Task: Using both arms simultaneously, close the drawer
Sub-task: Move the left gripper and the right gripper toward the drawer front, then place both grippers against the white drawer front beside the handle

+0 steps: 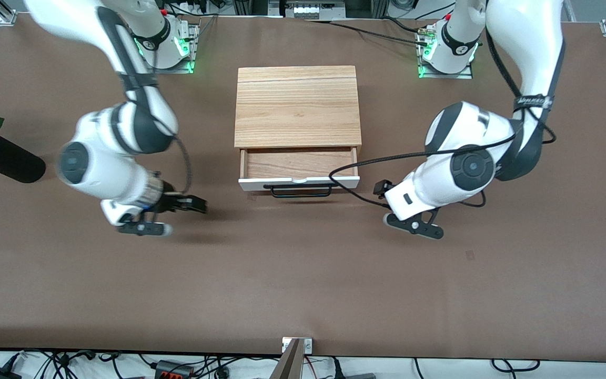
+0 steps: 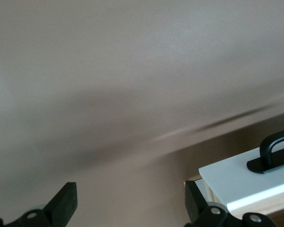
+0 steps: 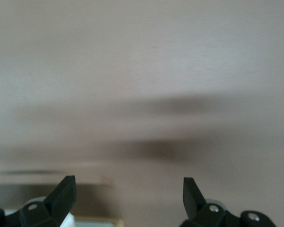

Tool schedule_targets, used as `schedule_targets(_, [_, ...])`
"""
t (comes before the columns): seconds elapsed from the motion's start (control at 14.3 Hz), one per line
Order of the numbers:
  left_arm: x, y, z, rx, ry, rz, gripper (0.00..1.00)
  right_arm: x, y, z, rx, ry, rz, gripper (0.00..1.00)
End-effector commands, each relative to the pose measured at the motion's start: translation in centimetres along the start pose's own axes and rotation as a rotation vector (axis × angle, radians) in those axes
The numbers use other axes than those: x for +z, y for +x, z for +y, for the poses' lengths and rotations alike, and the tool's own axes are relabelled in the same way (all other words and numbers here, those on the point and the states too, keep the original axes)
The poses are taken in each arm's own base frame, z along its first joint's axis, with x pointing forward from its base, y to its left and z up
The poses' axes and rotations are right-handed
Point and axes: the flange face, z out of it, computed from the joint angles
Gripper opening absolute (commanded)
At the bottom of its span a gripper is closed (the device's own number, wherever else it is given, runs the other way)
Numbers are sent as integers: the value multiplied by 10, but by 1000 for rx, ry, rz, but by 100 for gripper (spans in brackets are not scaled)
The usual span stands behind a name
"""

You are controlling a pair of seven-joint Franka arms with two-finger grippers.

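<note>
Seeing the drawer [image 1: 299, 166] still pulled out, I hold the left gripper [image 2: 128, 201] and right gripper [image 3: 128, 198] beside it, fingers apart, nothing pushed yet.

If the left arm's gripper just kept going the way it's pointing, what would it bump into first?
Probably the table. The left gripper, fingers open, points down at the table beside the drawer's white front panel, whose corner sits right by one fingertip. It may clip that corner or slip past; depth is unclear.
</note>
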Motion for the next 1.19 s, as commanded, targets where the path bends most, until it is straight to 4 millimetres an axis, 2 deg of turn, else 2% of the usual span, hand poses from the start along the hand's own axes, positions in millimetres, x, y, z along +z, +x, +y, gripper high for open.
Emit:
schedule_targets(0.0, [8,7,11,12,-8,-3,100,24,-2,-34,67,23,61,100])
schedule_targets(0.14, [17,6,24,28,-6,-17,100,45,-11,-54,75,30,85,100])
schedule_targets(0.35, [36,5,42,55,-2,-45,100,47,-23,-78,83,49,110,100])
schedule_targets(0.49, [43,4,49,62,-15,-57,100,57,-39,-92,52,36,85,100])
schedule_targets(0.7, [50,0,61,69,-31,-75,100,63,-47,-85,43,-9,-7,100])
schedule_targets(1.12, [55,-4,67,82,-30,-90,100,67,-53,-85,32,-27,-40,100])
